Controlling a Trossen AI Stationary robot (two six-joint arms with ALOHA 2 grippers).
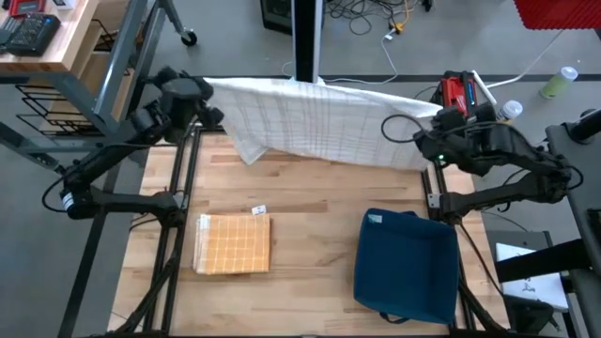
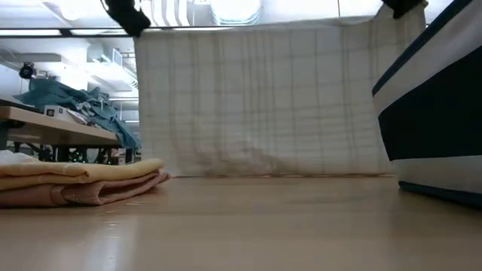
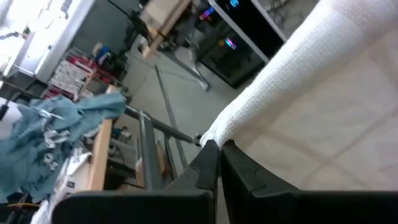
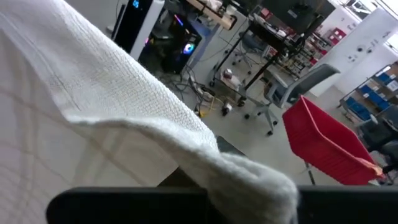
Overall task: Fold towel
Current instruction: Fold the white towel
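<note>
Towel: white woven cloth with faint grey check lines [image 1: 310, 122], stretched in the air between the two grippers over the far edge of the wooden counter [image 1: 319, 202]; in the low view it hangs as a flat curtain [image 2: 263, 98] whose lower hem touches the counter top.
Towel shape: upper edge runs nearly straight from corner to corner; the lower part near the left arm hangs down flat.
Left gripper: black two-finger gripper [image 1: 208, 111] at the far left corner of the counter, fingers pressed together on the towel's upper corner; the left wrist view shows the dark fingertips [image 3: 211, 163] closed tight with the cloth edge [image 3: 292, 74] coming out between them.
Right gripper: black two-finger gripper [image 1: 424, 143] at the far right corner, clamped shut on the other upper corner; in the right wrist view the white cloth [image 4: 124, 93] drapes over the front of the gripper and hides part of its fingers.
Folded cloth: yellow-orange checked cloth folded into a square [image 1: 232, 244], lying on the near left part of the counter, well apart from the towel; seen low as a flat stack [image 2: 79, 181].
Bin: dark blue fabric bin with white trim [image 1: 406, 263] on the near right part of the counter, apart from the towel.
</note>
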